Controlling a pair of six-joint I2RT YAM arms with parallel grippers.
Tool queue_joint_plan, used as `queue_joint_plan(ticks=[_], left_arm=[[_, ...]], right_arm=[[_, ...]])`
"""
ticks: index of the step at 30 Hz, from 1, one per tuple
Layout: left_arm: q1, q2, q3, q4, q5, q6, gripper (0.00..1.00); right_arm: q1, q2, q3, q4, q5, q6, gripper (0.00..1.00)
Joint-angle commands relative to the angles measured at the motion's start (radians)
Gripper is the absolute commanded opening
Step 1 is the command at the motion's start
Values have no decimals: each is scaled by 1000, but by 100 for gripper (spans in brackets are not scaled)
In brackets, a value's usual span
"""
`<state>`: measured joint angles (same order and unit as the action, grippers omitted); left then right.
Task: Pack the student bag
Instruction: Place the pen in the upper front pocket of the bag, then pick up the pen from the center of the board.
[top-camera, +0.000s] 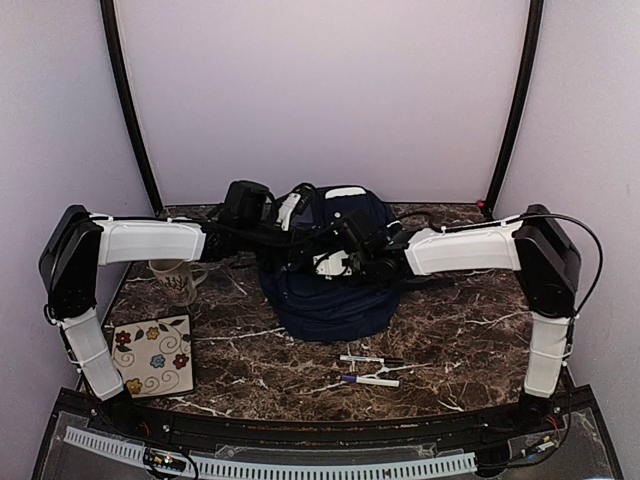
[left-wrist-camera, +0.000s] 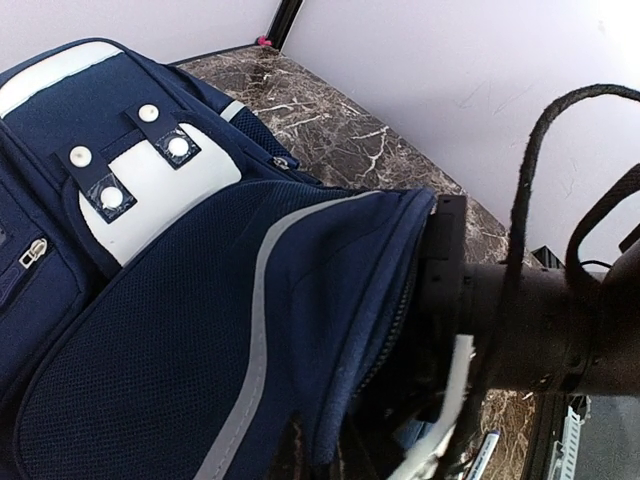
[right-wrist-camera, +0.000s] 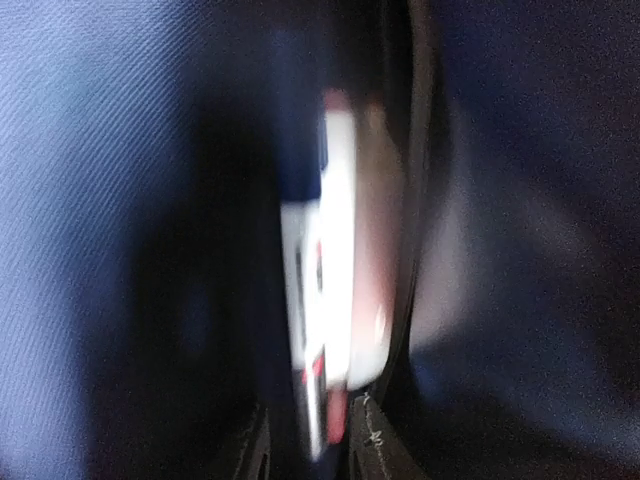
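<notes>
Top external, bag (top-camera: 330, 300) on desk (top-camera: 470, 340), left claw (top-camera: 288, 218) pinched shut on its far rim, right claw (right-wrist-camera: 315, 440) inside it, grip too blurred to tell.

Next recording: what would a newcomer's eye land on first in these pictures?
The large navy-blue fabric backpack with its white studded patch sits mid-table on the dark brown marble tabletop, and the white left arm and right arm meet at its top. In front lie two white markers; at its left, a patterned mug and a flowered square tile.

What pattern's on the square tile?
The tile: coloured flowers, dark swirls on cream; top view.
</notes>
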<state>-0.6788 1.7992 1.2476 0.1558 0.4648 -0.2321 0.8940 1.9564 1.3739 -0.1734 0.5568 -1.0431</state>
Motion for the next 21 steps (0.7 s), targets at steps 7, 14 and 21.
queue_joint_plan(ticks=[7, 14, 21], left_arm=[[-5, -21, 15, 13, 45, -9, 0], [-5, -24, 15, 9, 42, -3, 0], [-6, -13, 18, 7, 47, -7, 0]], right_arm=[[46, -297, -42, -275, -190, 258, 31], [51, -404, -61, -589, -587, 363, 26], [52, -422, -213, -595, -704, 409, 23]])
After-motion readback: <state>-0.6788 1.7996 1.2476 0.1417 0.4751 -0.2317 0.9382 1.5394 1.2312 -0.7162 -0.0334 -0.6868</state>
